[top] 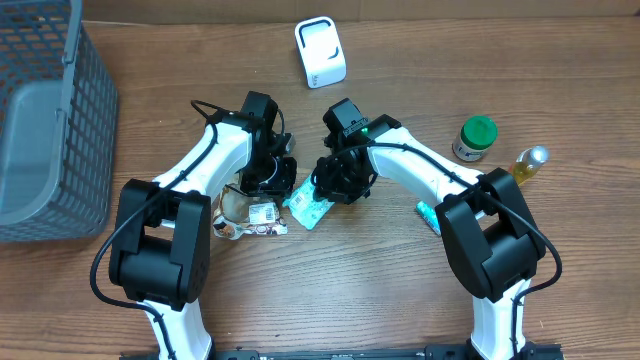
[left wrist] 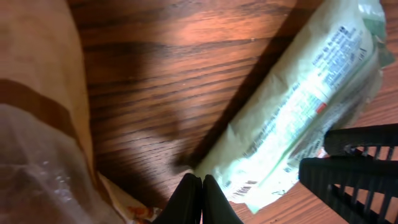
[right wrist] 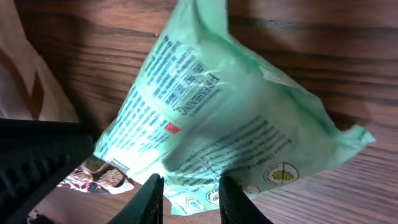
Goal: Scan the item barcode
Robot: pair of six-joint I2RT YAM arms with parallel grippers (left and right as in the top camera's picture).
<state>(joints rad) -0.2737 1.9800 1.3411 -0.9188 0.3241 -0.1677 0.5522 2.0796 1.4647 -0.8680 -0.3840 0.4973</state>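
The pale green printed pouch [top: 308, 208] lies flat on the wooden table [top: 380, 290] at the centre, between the two arms and nearer than the white scanner [top: 320, 52]. The left gripper [left wrist: 202, 198] has its jaws pressed together beside the pouch's edge. The right gripper [right wrist: 189, 200] hangs over the pouch, jaws narrowly parted.

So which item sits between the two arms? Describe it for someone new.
On the wooden table, look at the middle, where the left arm and right arm meet. There lies a flat packet with printed text. It is pale green, unlike the brown and clear bag on its left.
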